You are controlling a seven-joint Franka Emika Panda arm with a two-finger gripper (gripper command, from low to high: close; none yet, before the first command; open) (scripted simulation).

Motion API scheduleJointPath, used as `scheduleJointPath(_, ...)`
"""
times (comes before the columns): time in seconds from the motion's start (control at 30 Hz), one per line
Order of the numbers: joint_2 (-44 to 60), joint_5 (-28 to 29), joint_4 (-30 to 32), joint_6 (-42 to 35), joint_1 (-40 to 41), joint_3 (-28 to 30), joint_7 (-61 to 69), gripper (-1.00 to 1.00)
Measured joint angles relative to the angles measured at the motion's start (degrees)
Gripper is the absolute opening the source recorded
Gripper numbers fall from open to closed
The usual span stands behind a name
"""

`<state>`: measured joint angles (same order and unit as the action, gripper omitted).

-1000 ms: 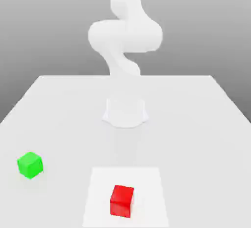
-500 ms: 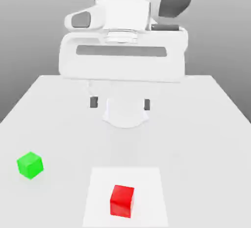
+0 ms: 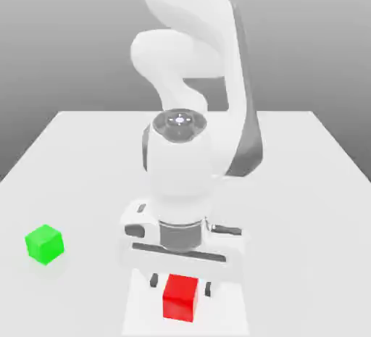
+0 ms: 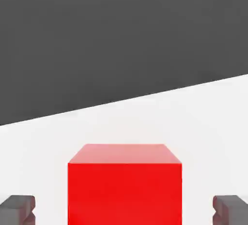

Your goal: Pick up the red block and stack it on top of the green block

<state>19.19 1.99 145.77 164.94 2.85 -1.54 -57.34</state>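
Gray background, shading darker downward behind a pale table with a straight far edge. Across the near part of the table, a white square, brighter than the surface around it and partly covered by the gripper. On the square, midway between its two side edges, the red block, upright, with top and side faces visible. Toward the table edge at the exterior view's left, well apart from the square, the green block, set down directly on the table, with one corner turned toward the viewer. Above the table, the white arm with dark gray parts, bent and reaching down to the red block. Gripper open, with one dark fingertip to either side of the red block. In the hand view, a visible gap between the block and each fingertip, hence no grip on it. Beyond the block in that same view, white ground, meeting a dark gray area along a slanting straight boundary.
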Motion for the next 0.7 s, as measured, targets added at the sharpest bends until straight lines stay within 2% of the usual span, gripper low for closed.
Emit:
scheduleJointPath(0.2, -0.03, 0.03, 0.02, 0.05, -0.05, 0.04, -0.08, -1.00)
scheduleJointPath(0.4, -10.49, -1.04, 1.79, -8.66, 1.16, 0.31, -0.46, -1.00)
scheduleJointPath(0.53, -14.04, -0.71, 3.61, -10.38, 7.33, 6.49, -8.95, -1.00)
scheduleJointPath(0.7, -18.39, -0.46, 6.01, -12.23, 20.12, 12.93, -21.35, -1.00)
